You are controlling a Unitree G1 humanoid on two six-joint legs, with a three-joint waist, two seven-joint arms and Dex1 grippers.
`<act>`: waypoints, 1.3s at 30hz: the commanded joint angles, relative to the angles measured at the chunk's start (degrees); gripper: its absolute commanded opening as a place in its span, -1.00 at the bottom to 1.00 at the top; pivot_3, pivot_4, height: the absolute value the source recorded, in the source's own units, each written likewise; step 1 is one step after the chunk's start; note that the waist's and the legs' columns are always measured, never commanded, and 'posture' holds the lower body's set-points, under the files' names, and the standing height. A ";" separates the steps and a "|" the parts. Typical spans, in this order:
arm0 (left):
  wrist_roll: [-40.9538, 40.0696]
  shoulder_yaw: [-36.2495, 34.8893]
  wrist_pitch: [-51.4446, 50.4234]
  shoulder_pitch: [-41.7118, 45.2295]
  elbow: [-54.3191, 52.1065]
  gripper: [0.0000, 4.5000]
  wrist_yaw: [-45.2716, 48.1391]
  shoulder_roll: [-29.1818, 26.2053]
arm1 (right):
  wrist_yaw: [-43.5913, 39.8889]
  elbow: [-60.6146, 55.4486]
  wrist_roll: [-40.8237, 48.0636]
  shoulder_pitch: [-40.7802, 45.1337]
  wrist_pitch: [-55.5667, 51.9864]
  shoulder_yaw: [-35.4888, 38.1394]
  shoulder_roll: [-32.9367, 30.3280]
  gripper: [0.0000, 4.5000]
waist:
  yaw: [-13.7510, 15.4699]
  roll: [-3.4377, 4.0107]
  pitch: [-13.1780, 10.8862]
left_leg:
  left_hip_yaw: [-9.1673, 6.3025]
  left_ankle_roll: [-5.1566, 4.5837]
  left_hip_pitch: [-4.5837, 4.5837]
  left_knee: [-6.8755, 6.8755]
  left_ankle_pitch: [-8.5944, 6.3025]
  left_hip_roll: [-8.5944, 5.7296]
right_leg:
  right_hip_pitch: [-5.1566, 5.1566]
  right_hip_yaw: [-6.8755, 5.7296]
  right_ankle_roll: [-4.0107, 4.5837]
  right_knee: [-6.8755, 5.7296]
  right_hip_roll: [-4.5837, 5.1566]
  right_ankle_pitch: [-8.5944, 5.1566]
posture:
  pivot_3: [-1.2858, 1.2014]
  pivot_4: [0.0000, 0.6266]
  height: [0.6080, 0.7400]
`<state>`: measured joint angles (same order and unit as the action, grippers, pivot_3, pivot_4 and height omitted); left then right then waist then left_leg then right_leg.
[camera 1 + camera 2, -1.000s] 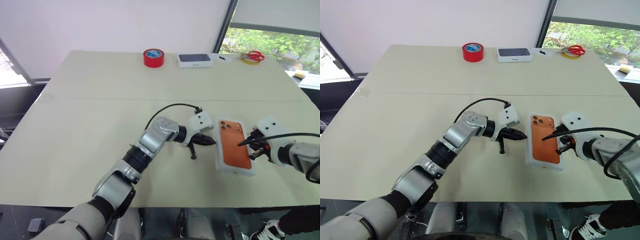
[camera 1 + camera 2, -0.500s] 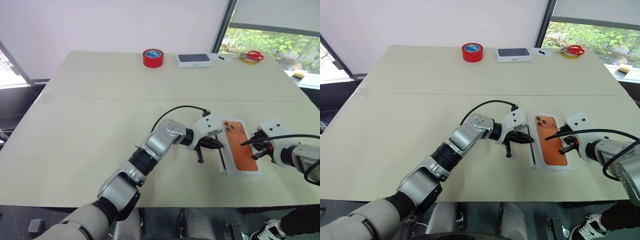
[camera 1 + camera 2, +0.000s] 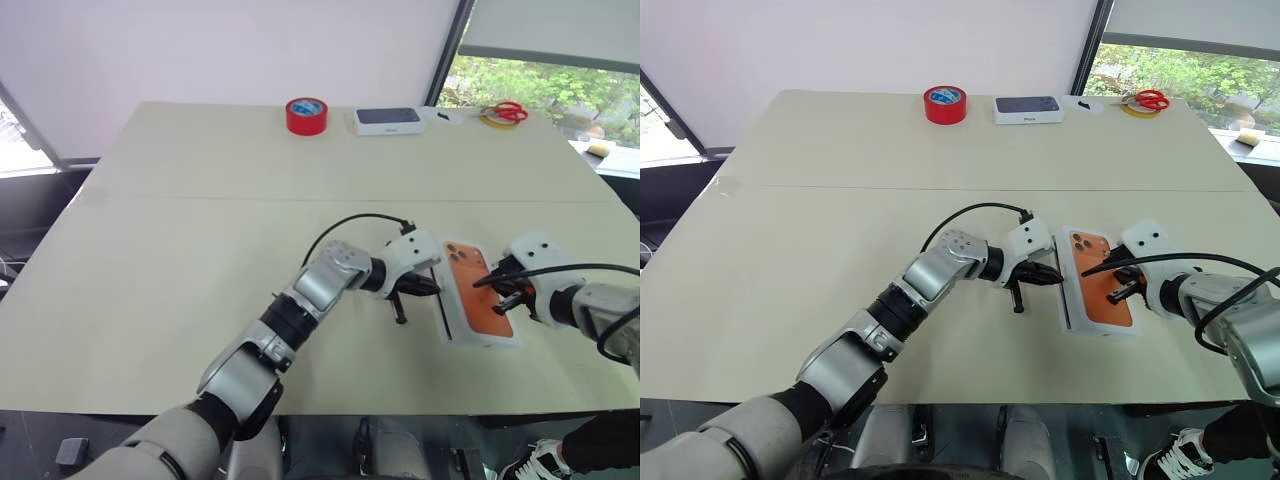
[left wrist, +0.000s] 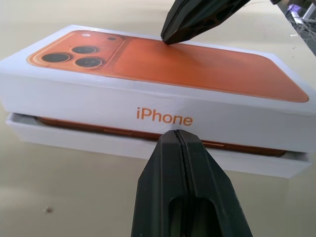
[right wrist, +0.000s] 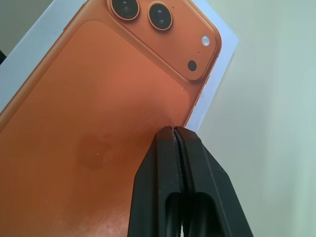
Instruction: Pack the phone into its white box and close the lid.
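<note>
Currently I log: lid [image 4: 148, 94] not fully seated on white box [image 4: 98, 144], phone [image 4: 94, 127] edge visible between, left gripper [image 4: 178, 136] pinched shut against lid's side, right gripper [image 5: 174, 129] shut, empty, tip on lid's top.

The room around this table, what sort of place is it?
Probably an office or lab workroom: a large plain table, a window with trees outside, and a red tape roll and scissors as desk supplies.

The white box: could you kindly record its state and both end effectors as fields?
lid: on white box, not fully down
phone: inside, orange edge showing in gap
left end effector: shut, at lid's side
right end effector: shut, tip on lid's top
far table edge: red tape roll, blue-topped box
</note>
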<state>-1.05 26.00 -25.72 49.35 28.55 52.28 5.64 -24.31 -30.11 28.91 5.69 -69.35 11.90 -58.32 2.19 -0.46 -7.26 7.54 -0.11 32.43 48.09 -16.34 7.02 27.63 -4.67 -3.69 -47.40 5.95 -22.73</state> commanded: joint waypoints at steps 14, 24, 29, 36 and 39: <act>-1.84 -0.94 -0.58 -0.05 -4.82 -1.00 1.24 -1.69 | -1.72 5.53 -5.53 -1.65 5.07 3.70 0.59 -0.98 | 0.02 0.01 0.00 | 0.01 0.00 0.00 0.00 0.00 0.00 | -0.01 0.00 0.00 0.00 0.00 0.00 | 0.03 -0.52 -0.55; -1.50 -0.62 -0.74 0.33 -4.37 -1.00 0.80 -0.79 | -5.51 10.26 -4.88 -0.16 8.16 1.72 4.37 -0.98 | 0.02 0.01 0.00 | 0.01 0.00 0.00 0.01 0.00 0.00 | -0.02 0.00 -0.01 -0.01 0.00 0.00 | 0.03 -0.52 -0.55; -1.35 -0.51 -0.95 0.29 -4.42 -1.00 0.65 -0.72 | -6.75 7.43 -2.86 0.70 6.47 3.80 5.82 -0.98 | 0.00 0.02 0.00 | 0.01 0.00 0.00 0.00 0.00 0.00 | -0.01 0.00 -0.01 -0.02 0.00 0.01 | 0.03 -0.52 -0.55; -1.23 -0.07 -1.22 -0.41 -4.94 -1.00 0.90 -1.45 | -7.07 3.58 -1.06 -0.54 4.06 6.31 6.15 -0.98 | 0.01 0.03 0.00 | 0.00 0.00 0.00 0.01 0.00 0.00 | -0.02 0.00 -0.01 -0.02 0.00 0.00 | 0.03 -0.52 -0.55; -1.09 0.16 -1.10 -0.64 -4.89 -1.00 0.96 -1.73 | -6.93 2.70 -1.33 -1.41 3.75 6.35 6.06 -0.98 | 0.00 0.03 0.01 | 0.00 0.00 0.00 0.00 0.00 0.00 | -0.02 -0.01 -0.01 -0.02 0.00 0.00 | 0.03 -0.52 -0.55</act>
<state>-1.82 25.84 -27.24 48.52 26.04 52.90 3.19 -30.57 -24.84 26.56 4.45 -65.84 17.21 -52.72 2.18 -0.43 -7.25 7.54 -0.11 32.42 48.10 -16.33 7.02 27.61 -4.68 -3.70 -47.42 5.95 -22.72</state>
